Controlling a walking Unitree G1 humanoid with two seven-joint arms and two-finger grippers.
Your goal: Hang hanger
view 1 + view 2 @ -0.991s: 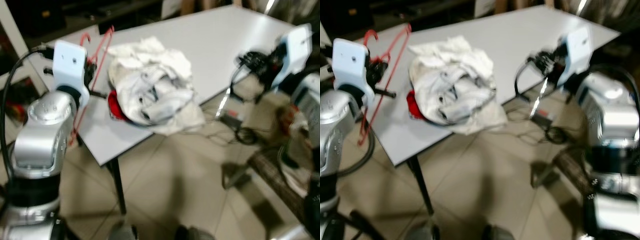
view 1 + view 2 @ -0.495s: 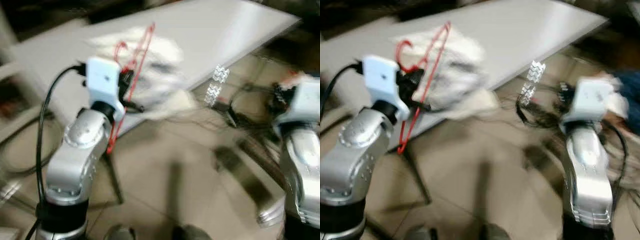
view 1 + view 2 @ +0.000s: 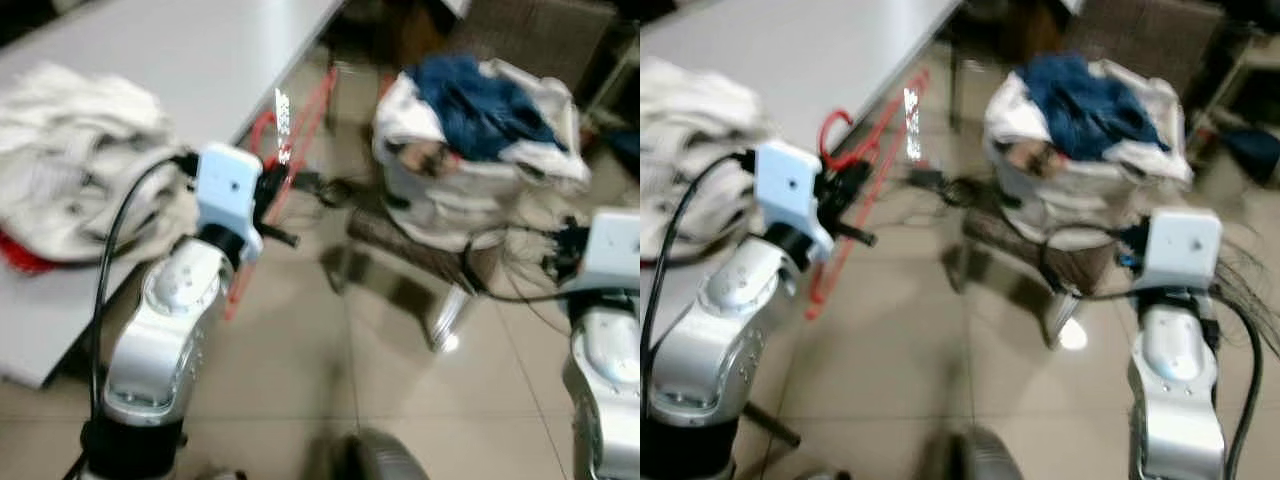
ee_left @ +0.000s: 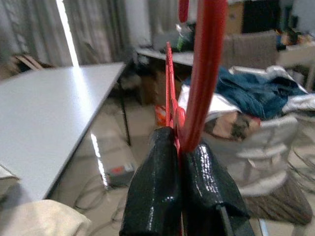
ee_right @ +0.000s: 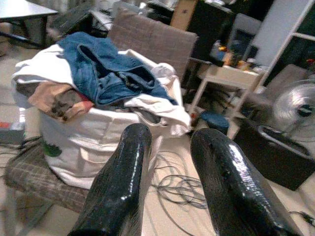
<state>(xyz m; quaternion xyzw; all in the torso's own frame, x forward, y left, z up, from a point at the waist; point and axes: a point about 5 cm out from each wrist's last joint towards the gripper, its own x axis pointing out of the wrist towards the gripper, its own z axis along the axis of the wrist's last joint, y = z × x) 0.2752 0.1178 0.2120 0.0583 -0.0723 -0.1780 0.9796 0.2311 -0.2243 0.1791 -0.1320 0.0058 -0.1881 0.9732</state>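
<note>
One thin red wire hanger (image 4: 203, 69) sits clamped in your left gripper (image 4: 183, 162), held in the air beside the grey worktop (image 3: 170, 50). It's light, stiff and slippery; keep hold near the hook. Your right gripper (image 5: 170, 177) stands apart, empty.

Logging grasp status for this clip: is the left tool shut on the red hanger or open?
Shut on it. The left tool's two black fingers press together around the red hanger, which it holds off the white table.
</note>
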